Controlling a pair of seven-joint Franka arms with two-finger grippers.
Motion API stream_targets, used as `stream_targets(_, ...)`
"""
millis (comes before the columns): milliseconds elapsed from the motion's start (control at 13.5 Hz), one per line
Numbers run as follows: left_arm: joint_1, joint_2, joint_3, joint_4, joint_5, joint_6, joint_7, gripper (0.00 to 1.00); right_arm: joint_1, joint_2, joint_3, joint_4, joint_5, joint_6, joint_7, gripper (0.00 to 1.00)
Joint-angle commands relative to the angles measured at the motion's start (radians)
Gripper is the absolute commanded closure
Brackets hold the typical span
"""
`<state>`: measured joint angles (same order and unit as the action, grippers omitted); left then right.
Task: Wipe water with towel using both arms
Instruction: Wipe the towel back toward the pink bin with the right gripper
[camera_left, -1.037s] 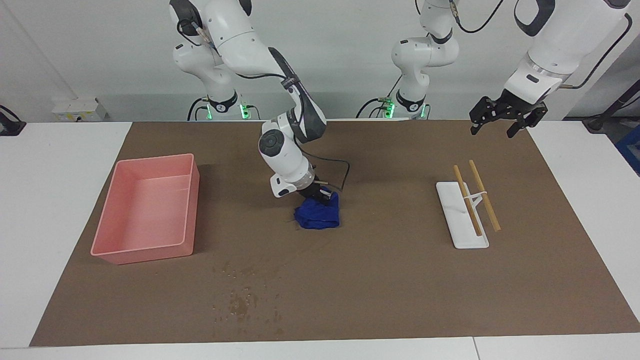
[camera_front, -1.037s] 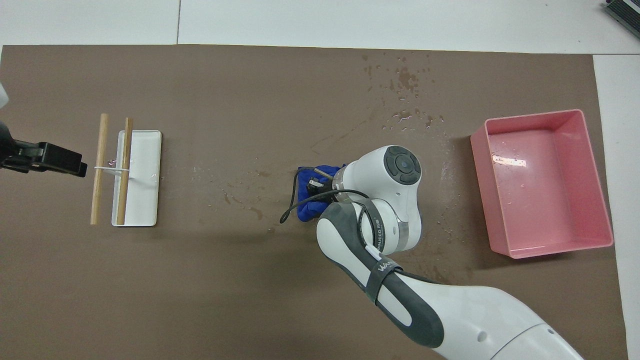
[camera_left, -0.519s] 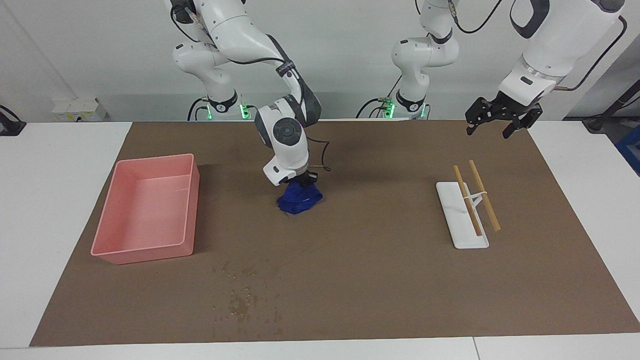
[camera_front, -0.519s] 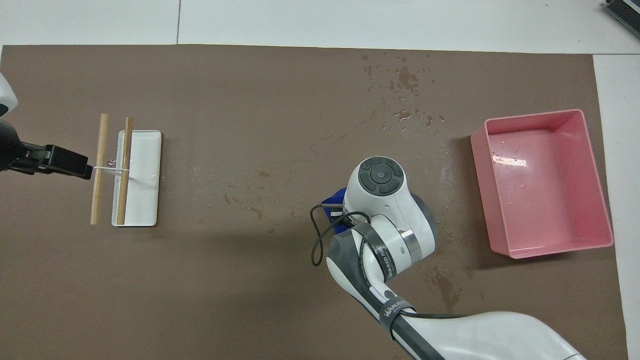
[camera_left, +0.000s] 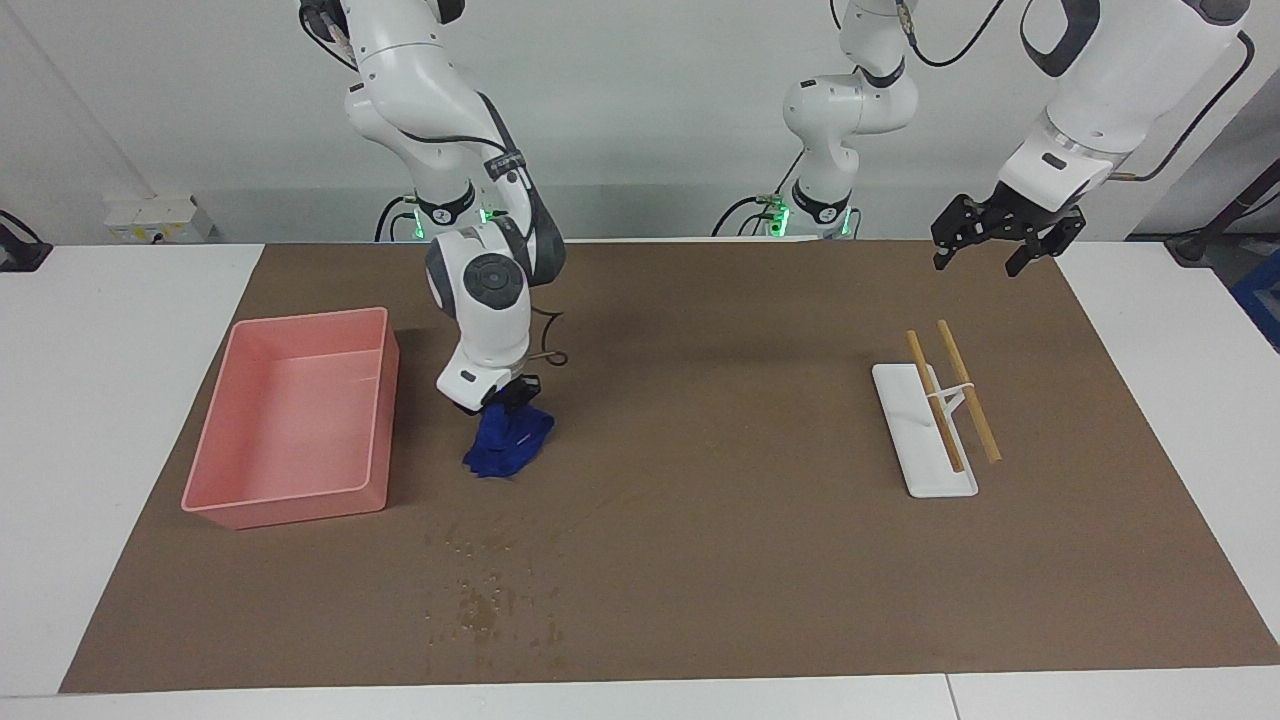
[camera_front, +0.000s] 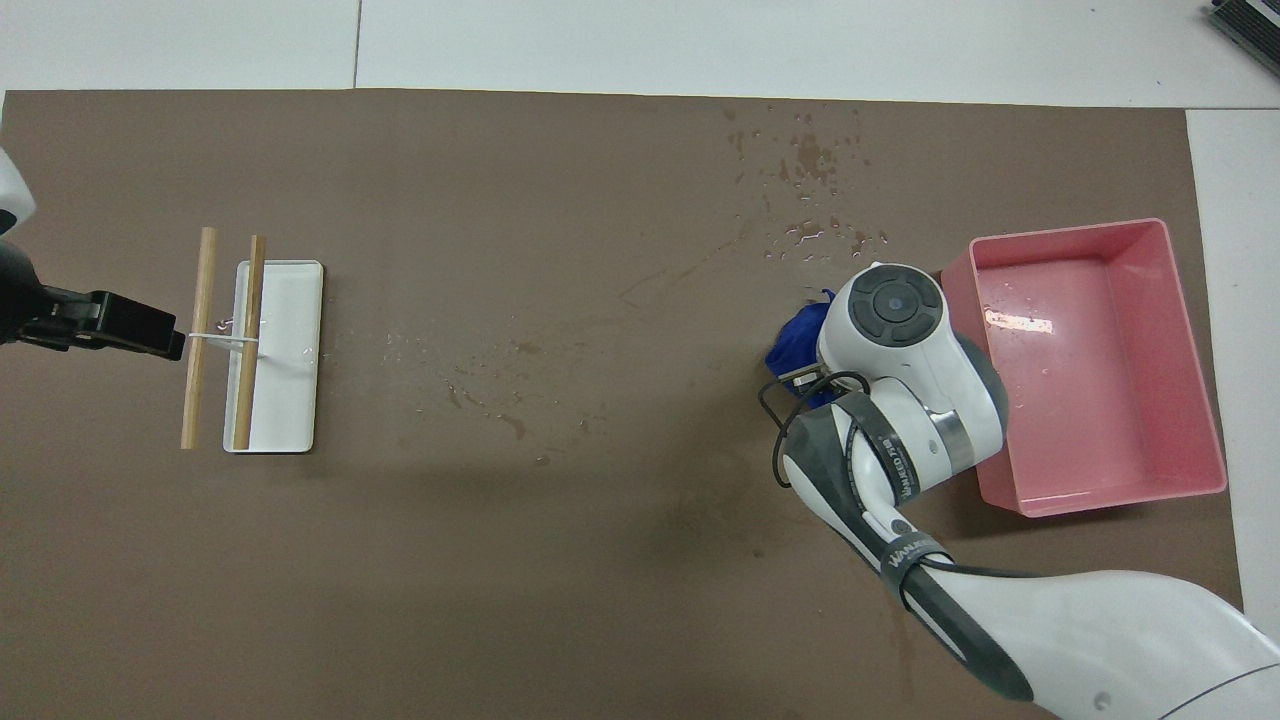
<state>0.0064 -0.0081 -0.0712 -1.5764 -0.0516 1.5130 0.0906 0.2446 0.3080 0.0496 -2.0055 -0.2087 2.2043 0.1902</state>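
My right gripper (camera_left: 510, 392) is shut on the blue towel (camera_left: 508, 445), which hangs bunched below it with its lower edge on the brown mat, beside the pink tray. In the overhead view my wrist hides the gripper and only part of the towel (camera_front: 795, 340) shows. The water (camera_left: 490, 600) lies as dark droplets on the mat farther from the robots than the towel; it also shows in the overhead view (camera_front: 805, 160). My left gripper (camera_left: 980, 260) is open and empty, up in the air over the mat near the rack, and also shows in the overhead view (camera_front: 150, 332).
A pink tray (camera_left: 310, 318) stands toward the right arm's end of the table; its rim (camera_front: 1060, 232) is close to my right wrist. A white rack with two wooden sticks (camera_left: 925, 440) lies toward the left arm's end. Faint wet streaks (camera_front: 510, 425) mark the mat's middle.
My right gripper has dragged the towel from the mat's middle toward the pink tray and slightly farther from the robots. My left gripper shifted a little, then held still.
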Motion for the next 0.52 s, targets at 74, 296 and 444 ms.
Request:
stream_targets(74,-0.032,-0.029,-0.004,-0.039,0.067,0.024,-0.011,0.00,-0.016,-0.023,0.015,-0.078,0.050,0.020,0.062,1.00)
stream_targets(296,-0.017,-0.041,0.007,-0.066,0.053,0.062,-0.014,0.00,0.071,-0.029,0.015,-0.079,0.199,0.018,0.233,1.00)
stream_targets(444,-0.017,-0.041,0.011,-0.070,0.041,0.067,-0.015,0.00,0.094,-0.035,0.024,-0.079,0.359,-0.006,0.352,1.00)
